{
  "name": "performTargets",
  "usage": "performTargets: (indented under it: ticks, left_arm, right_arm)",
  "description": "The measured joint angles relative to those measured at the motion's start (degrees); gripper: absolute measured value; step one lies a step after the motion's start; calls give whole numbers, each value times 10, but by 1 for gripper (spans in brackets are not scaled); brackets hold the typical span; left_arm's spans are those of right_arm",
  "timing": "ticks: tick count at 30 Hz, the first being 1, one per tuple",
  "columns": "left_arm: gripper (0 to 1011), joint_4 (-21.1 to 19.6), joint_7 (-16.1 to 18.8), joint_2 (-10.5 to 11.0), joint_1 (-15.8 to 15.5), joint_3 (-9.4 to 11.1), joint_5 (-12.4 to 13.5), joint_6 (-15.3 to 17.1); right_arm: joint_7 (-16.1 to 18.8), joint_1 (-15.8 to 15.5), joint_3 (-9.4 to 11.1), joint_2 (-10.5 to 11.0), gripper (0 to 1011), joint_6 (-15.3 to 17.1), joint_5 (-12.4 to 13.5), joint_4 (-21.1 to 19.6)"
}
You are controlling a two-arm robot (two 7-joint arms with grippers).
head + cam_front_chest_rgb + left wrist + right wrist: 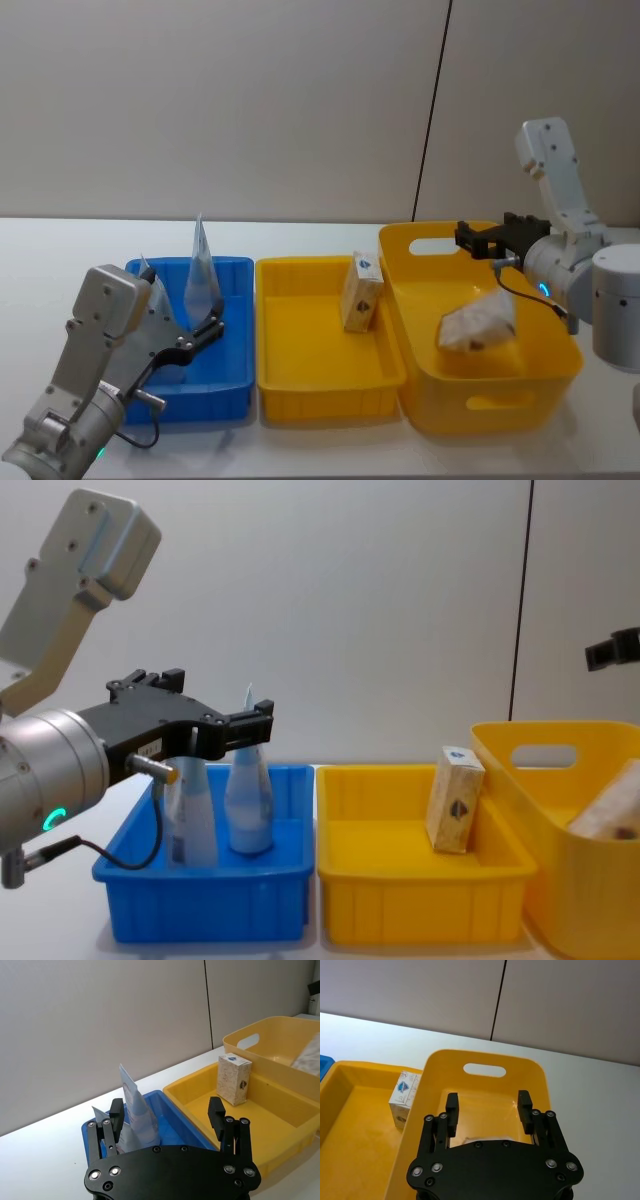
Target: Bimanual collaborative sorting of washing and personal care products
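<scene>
Left hand (166, 1110): fingers wide apart with nothing between them, held at the lower left of the head view over the blue tray (205, 402), its tips just beside the taller squeeze tube (200, 268). That tube stands upright in the tray, crimped end up. A second tube (190, 820) stands close beside it, to its left in the chest view. Right hand (488, 1101): fingers likewise apart and empty, at the right of the head view, over the far rim of the yellow basket (505, 398) near its handle slot. One beige carton (361, 292) with a blue mark stands slightly tilted in the yellow tray (320, 392) at centre frame — at the side next to the basket. A pale pack (480, 322) is dropping, tilted, into the basket; its kind cannot be told. Trays and basket sit in a row, close together, on the white worktop (60, 250).
</scene>
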Motion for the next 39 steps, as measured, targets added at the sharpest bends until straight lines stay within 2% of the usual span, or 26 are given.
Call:
performTargets:
  ticks: [1, 4, 5, 8, 12, 24, 32, 39]
  left_arm:
    - [1001, 0, 0, 0, 0, 0, 0, 0]
    - [1001, 0, 0, 0, 0, 0, 0, 0]
    - [1001, 0, 0, 0, 0, 0, 0, 0]
    - [1001, 0, 0, 0, 0, 0, 0, 0]
    - [1001, 0, 0, 0, 0, 0, 0, 0]
    - [1001, 11, -1, -1, -7, 4, 11, 7]
    - [1001, 53, 2, -11, -34, 14, 35, 37]
    - [1002, 82, 17, -23, -50, 15, 50, 56]
  right_arm:
    - [0, 0, 0, 0, 726, 0, 0, 0]
    - [0, 0, 0, 0, 768, 0, 0, 0]
    - [0, 0, 0, 0, 833, 1, -1, 0]
    - [0, 0, 0, 0, 930, 1, -1, 0]
    - [-1, 0, 0, 1, 1003, 1, -1, -1]
    - [-1, 1, 0, 1, 1003, 1, -1, -1]
    - [-1, 1, 0, 1, 1004, 1, -2, -1]
    - [-1, 1, 0, 1, 1003, 1, -2, -1]
